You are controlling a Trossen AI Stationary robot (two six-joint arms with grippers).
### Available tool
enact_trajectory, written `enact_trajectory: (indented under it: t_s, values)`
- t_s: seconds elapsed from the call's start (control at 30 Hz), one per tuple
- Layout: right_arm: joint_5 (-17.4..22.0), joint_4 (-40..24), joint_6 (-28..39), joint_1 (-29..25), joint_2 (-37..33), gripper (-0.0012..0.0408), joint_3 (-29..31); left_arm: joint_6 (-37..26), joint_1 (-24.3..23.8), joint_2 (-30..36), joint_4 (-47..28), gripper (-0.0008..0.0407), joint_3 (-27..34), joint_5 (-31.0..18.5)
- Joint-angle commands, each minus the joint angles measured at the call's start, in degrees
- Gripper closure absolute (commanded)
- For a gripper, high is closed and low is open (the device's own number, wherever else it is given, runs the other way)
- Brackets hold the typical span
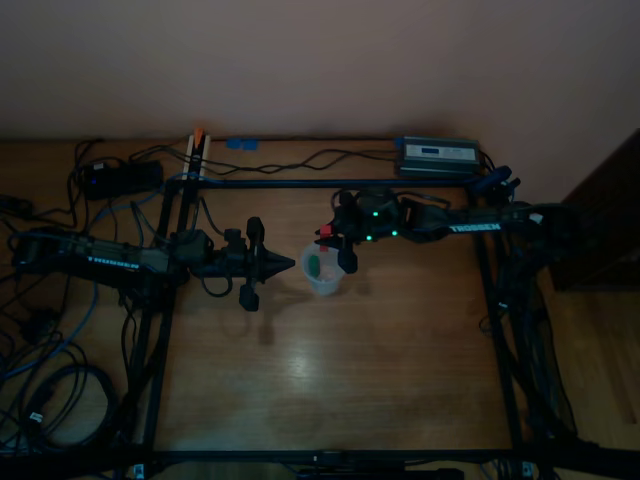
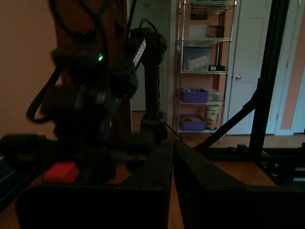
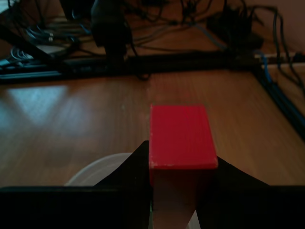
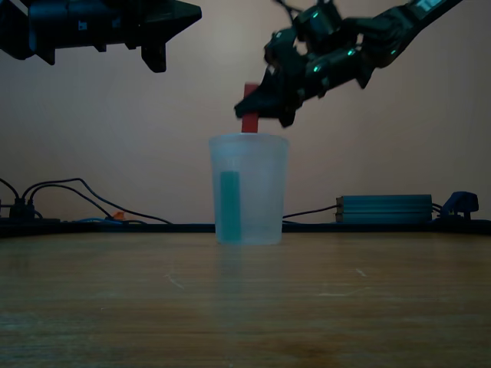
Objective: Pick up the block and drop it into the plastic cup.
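The block is red and sits pinched between the fingers of my right gripper, which is shut on it. In the exterior view the block hangs upright right over the mouth of the plastic cup, its lower end about level with the rim. The translucent cup stands on the wooden table and holds a green piece. My left gripper hovers just beside the cup on the top view's left, shut with nothing in it. Its fingers are pressed together.
A black metal frame borders the wooden table. Cables, a power strip and a grey power supply box lie along the far edge. In the left wrist view a wire shelf and a door stand in the background.
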Motion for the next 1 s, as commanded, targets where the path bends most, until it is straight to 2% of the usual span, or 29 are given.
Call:
enact_trajectory:
  t_s: [0.0, 0.17, 0.27, 0.37, 0.53, 0.63, 0.73, 0.83, 0.97]
  values:
    - [-0.1, 0.2, 0.1, 0.1, 0.7, 0.0396, 0.3, 0.0, 0.0, 0.0, 0.0, 0.0399, 0.0, 0.0]
    - [-1.9, 0.5, 0.0, 0.1, -0.2, 0.0391, 0.3, 0.0, 0.0, 0.0, 0.0, 0.0399, 0.0, 0.0]
    - [-2.6, 0.5, -0.2, 0.1, -1.0, 0.0358, 0.3, 0.0, 0.0, 0.0, 0.0, 0.0399, 0.0, 0.0]
    - [-2.6, 0.5, -0.2, 0.1, -1.6, 0.0288, 0.3, 0.0, 0.0, 0.0, 0.0, 0.0399, 0.0, 0.0]
    - [-2.5, 0.6, 0.4, 0.1, -1.5, 0.0125, 0.3, 0.0, 0.0, 0.0, 0.0, 0.0399, 0.0, 0.0]
    - [0.3, 0.7, 2.2, 0.1, -1.4, 0.0041, 0.3, 0.0, 0.0, 0.0, 0.0, 0.0399, 0.0, 0.0]
    - [3.9, 0.6, 2.9, 0.1, -1.7, -0.0006, 0.3, 0.0, 0.0, 0.0, 0.0, 0.0399, 0.0, 0.0]
    - [4.0, 0.4, 3.1, 0.1, -2.5, 0.001, 0.3, 0.0, 0.0, 0.0, 0.1, 0.0399, 0.0, 0.0]
    - [4.0, -1.5, 2.6, 0.1, -5.5, 0.0071, 0.3, 0.0, 0.0, 0.0, 0.0, 0.0399, 0.0, 0.0]
